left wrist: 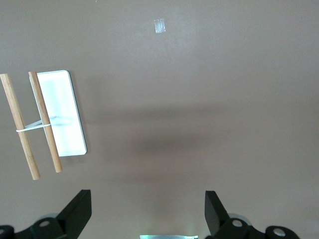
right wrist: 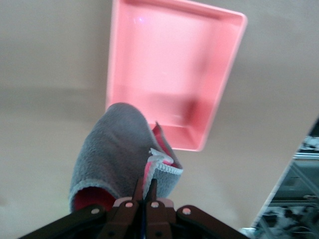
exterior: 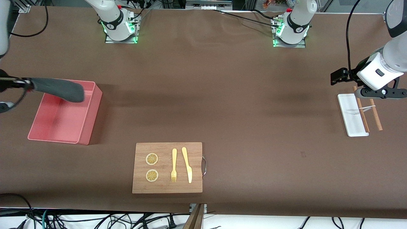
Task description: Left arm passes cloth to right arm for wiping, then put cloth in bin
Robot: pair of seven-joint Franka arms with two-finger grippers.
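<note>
**Cloth held over the bin**

Nearest the front camera we saw the wooden board (exterior: 167, 167). Farther back, the right gripper (right wrist: 144, 195), jaws pinched on the cloth (exterior: 58, 89), hung over the bin (exterior: 86, 125). The left gripper (left wrist: 148, 209), jaws spread wide and holding nothing, waited above the table by the white tray (exterior: 351, 116).

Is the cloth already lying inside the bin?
No: in the right wrist view the cloth hangs pinched in the right gripper, up in the air over the empty pink bin.
</note>
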